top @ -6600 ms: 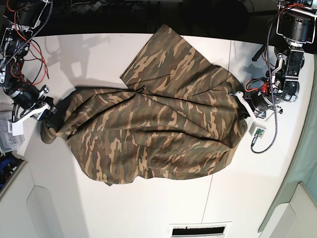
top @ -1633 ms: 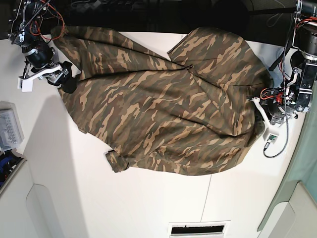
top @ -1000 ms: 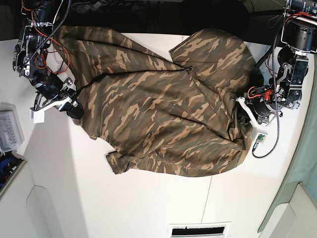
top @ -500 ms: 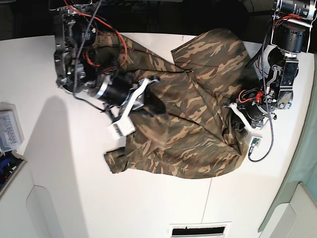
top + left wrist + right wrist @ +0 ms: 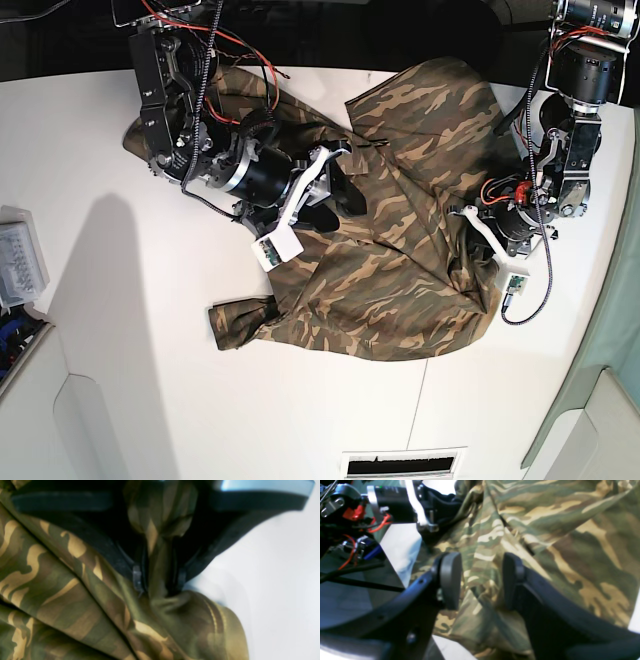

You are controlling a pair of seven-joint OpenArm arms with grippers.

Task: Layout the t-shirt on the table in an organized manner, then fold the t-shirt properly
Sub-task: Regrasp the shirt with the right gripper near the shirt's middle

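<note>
The camouflage t-shirt point(image 5: 400, 230) lies bunched on the white table point(image 5: 130, 400), its edge pinched tight in the left gripper point(image 5: 157, 580), while the right gripper point(image 5: 480, 580) hangs over its middle, fingers apart.

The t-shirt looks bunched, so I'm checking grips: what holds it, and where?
Left gripper pinches a fold of the t-shirt at its edge; right gripper is open, holding nothing.
</note>
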